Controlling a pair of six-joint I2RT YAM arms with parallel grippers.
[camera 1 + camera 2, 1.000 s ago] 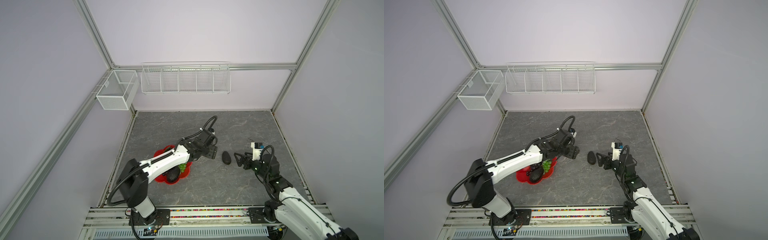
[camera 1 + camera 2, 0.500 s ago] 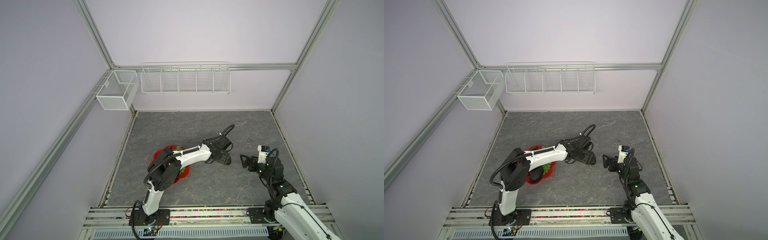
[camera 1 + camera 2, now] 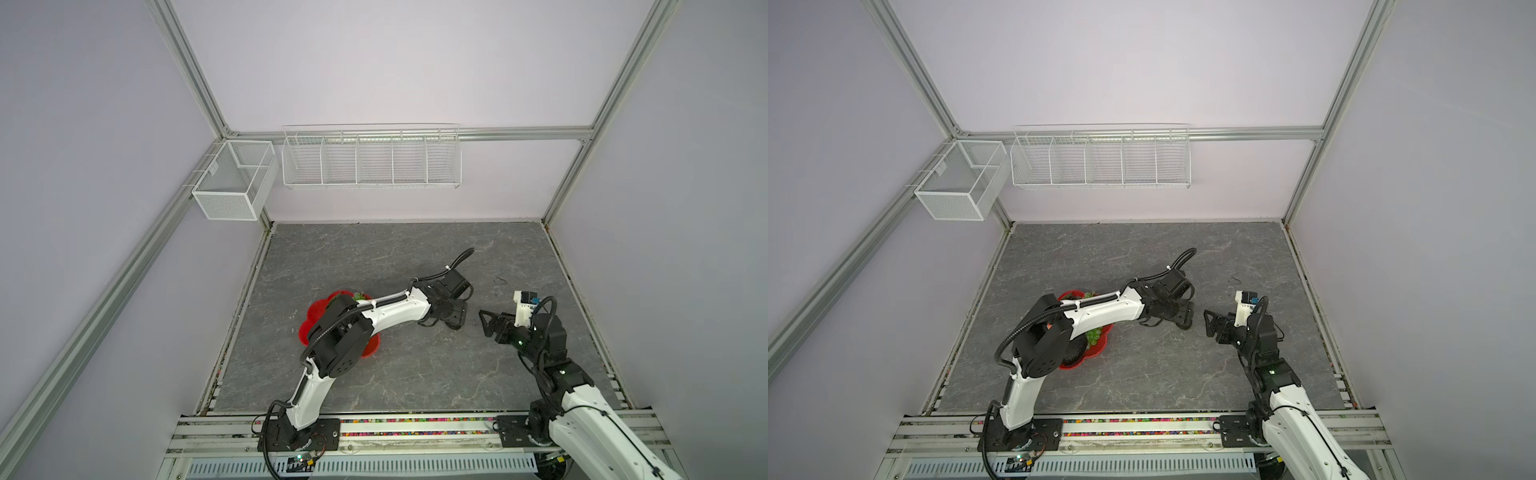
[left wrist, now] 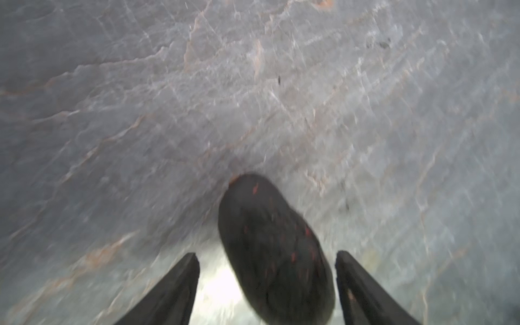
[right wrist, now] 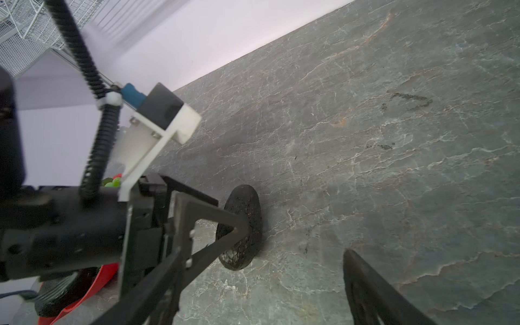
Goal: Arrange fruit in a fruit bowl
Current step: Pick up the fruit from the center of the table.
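Lying on the grey tabletop (image 4: 253,84) is the one fruit not yet put away, a blackish oval avocado-like piece (image 4: 274,253) with a rough, pebbled skin flecked with red. It sits well apart from the fruit bowl (image 3: 314,311), on the side of the bowl towards the right arm. The left gripper (image 3: 442,323) straddles it with the jaws apart. In the left wrist view one finger is just beside the piece and the other stands off with bare table between, so nothing is clamped.

As a small toy it is probably light and stiff, and the coarse skin should give the pads some bite. The rounded ends could still squirt out of a pinch, so the hold likely belongs across the narrow middle, with the gripper centred first.

Beyond the piece from the bowl, the right gripper (image 3: 485,326) points at it from nearby, jaws apart and holding nothing. The bowl itself lies largely under the left arm, and a top view shows green grapes (image 3: 1094,334) and a dark fruit (image 3: 1073,351) inside it.
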